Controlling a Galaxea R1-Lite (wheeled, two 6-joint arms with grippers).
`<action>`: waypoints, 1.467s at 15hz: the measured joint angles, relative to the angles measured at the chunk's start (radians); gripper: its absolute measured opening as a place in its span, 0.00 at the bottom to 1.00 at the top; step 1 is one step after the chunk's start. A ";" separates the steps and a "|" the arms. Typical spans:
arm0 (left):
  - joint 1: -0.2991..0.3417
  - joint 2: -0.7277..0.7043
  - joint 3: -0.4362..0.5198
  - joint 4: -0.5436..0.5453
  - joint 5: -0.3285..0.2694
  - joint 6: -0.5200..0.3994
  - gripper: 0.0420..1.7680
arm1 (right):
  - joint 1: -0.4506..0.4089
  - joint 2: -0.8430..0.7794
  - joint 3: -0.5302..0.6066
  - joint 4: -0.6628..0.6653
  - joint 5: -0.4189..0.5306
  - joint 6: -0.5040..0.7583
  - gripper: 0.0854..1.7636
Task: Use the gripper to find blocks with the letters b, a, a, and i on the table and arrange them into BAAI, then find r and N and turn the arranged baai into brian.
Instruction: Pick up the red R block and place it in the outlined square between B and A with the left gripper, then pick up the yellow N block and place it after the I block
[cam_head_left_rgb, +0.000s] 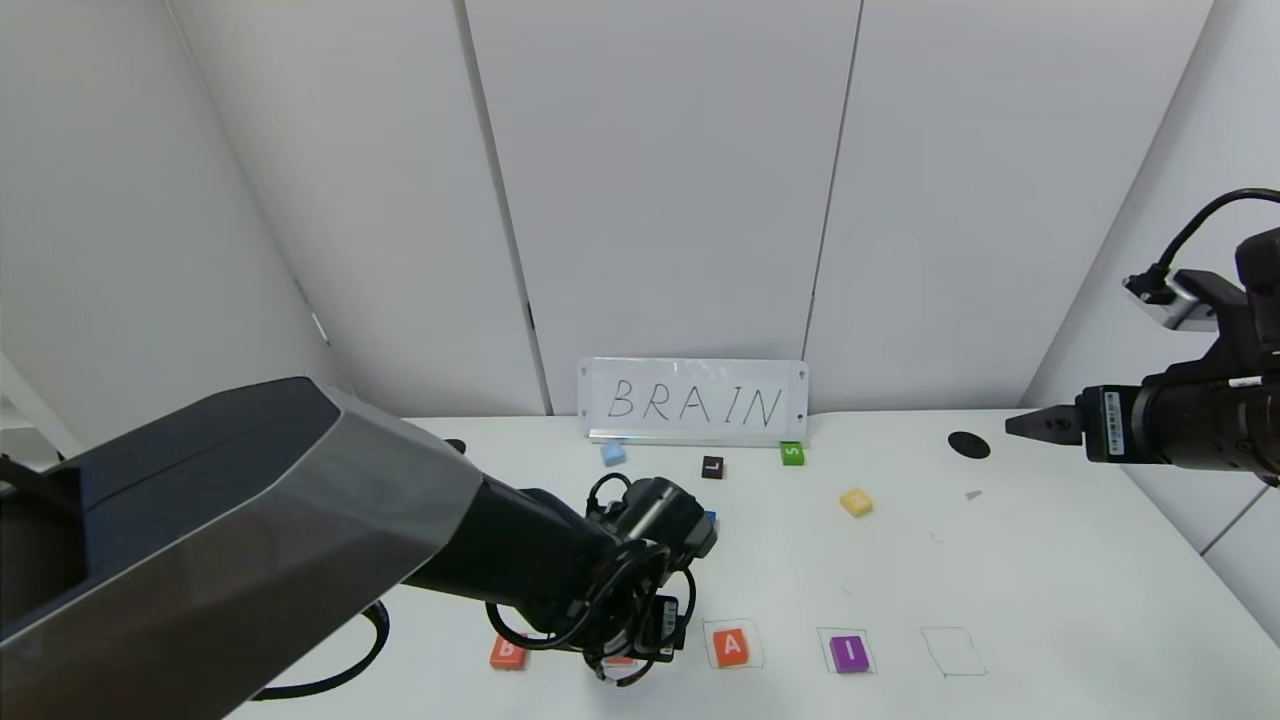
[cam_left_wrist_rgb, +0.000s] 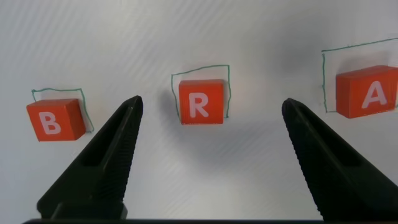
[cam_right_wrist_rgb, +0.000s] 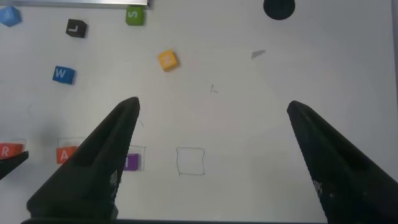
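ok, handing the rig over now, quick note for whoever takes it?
Left end effector: open above the R block, holding nothing.
Right end effector: open, idle, raised over the table's right side.
Done: front row reads B, R, A, I, each on a drawn square.
Left: last square empty; yellow N block sits loose farther back and goes there.

Table (cam_head_left_rgb: 1050, 560) smooth matt white; R block (cam_left_wrist_rgb: 200, 102) matt orange-red plastic.
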 joint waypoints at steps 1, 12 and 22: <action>0.000 -0.018 0.001 0.005 0.001 0.003 0.91 | 0.000 0.000 0.000 0.000 0.001 0.000 0.97; 0.037 -0.291 0.062 0.012 -0.001 0.093 0.96 | 0.007 -0.002 0.005 0.000 0.001 0.000 0.97; 0.203 -0.545 0.094 -0.002 -0.181 0.351 0.96 | 0.021 0.007 0.008 0.001 -0.023 0.001 0.97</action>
